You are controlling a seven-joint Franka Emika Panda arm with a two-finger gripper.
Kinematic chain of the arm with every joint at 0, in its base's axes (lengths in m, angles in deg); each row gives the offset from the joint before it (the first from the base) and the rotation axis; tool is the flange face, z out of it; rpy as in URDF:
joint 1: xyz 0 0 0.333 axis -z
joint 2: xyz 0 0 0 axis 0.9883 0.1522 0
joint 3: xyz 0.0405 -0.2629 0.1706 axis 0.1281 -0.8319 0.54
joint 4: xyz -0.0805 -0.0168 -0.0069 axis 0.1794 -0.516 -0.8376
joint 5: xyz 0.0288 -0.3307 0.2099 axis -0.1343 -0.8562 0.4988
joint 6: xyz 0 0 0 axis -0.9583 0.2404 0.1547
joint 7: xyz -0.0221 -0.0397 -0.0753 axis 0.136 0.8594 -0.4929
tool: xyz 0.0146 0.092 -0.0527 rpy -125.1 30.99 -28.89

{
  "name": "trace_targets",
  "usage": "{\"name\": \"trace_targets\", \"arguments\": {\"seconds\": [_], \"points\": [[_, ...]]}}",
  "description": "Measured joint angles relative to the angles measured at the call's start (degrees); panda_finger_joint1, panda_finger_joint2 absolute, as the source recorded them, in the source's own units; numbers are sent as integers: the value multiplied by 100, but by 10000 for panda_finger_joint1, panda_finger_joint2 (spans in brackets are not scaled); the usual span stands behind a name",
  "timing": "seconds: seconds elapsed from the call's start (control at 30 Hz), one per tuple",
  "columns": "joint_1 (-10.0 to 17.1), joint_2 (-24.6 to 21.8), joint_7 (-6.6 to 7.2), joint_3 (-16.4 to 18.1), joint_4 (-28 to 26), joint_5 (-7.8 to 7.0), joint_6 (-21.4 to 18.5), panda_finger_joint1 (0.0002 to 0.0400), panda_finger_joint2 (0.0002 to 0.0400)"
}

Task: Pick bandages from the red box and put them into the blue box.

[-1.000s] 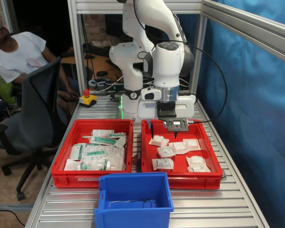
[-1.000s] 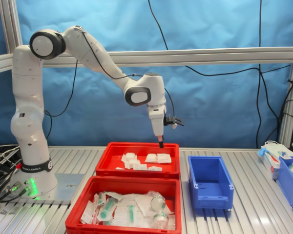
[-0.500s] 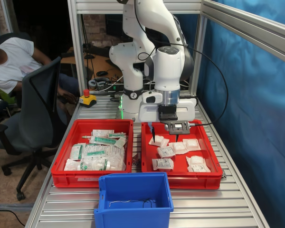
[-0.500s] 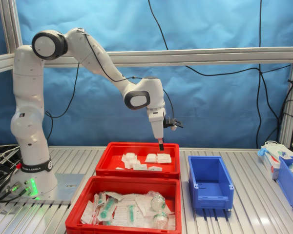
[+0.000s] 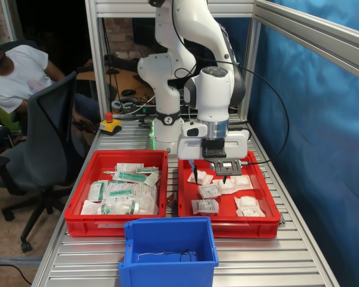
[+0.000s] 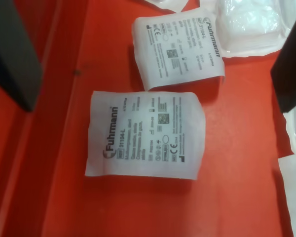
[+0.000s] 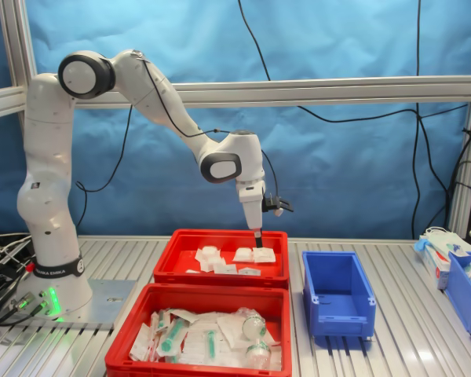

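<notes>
- Broadly, the table (image 5: 287,263) is carrying everything: two red trays side by side and the blue box (image 5: 169,249) in front of them in the first exterior view, well apart from the arm.
- Over the red box (image 5: 266,215) the Franka arm (image 7: 149,82) is poised, its gripper (image 5: 208,172) hanging higher than the tray walls, above the packets.
- Its fingers (image 6: 15,54) are standing released, spread wide with nothing between them; in the wrist view one dark finger is showing at each side edge.
- Several bandages (image 5: 205,206) are lying loose on the red floor; the wrist view is showing one flat packet (image 6: 146,135) printed "Fuhrmann", with a second (image 6: 177,51) just beside it, their corners nearly touching.
- Judging the step as the approach to a grasp, a good descent would be keeping that nearer packet midway between the fingers, going straight down until the tips are nearly on the floor, then closing on its puffy middle.
- Crowding is the risk: the neighbouring packet and more white packets near one finger could be caught too, so centring matters.
- Beside this tray, the other red tray (image 5: 78,218) is holding green-printed packets (image 5: 122,191) and is not blocking the route.
- Farther off, a seated person (image 5: 21,69) and an office chair (image 5: 51,143) are staying clear of the table, while the red stop button (image 5: 109,122) is sitting on its back left corner.
</notes>
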Motion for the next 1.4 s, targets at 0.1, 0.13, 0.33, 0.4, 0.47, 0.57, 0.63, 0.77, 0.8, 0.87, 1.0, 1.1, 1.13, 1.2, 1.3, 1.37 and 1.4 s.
{"name": "trace_targets", "arguments": {"seconds": [0.1, 0.13, 0.33, 0.4, 0.47, 0.57, 0.63, 0.77, 0.8, 0.87, 1.0, 1.1, 1.13, 1.2, 1.3, 1.37, 1.4], "points": [[0, 9, 0, 23, 1, 0, 12, 400, 400], [0, 11, 0, 32, 2, 0, 15, 400, 400], [0, 14, 0, 104, 3, 0, 30, 400, 400], [0, 16, 0, 124, 3, 0, 33, 400, 400], [0, 21, 0, 153, 3, 0, 37, 400, 400], [0, 42, 0, 189, 3, 0, 46, 400, 400], [0, 61, 0, 206, 3, 0, 50, 400, 400], [0, 124, 0, 239, 3, 0, 58, 400, 400], [0, 124, 0, 239, 3, 0, 58, 400, 400], [0, 152, 0, 248, 3, 0, 59, 400, 400], [0, 215, 0, 262, 5, 0, 62, 400, 400], [0, 248, 0, 267, 9, 0, 62, 400, 400], [0, 254, 0, 268, 9, 0, 62, 400, 400], [0, 265, 0, 269, 10, 0, 63, 400, 400], [0, 274, 0, 269, 13, 0, 63, 400, 400], [0, 275, 0, 269, 14, 0, 63, 400, 400], [0, 275, 0, 269, 15, 0, 63, 400, 400]]}}
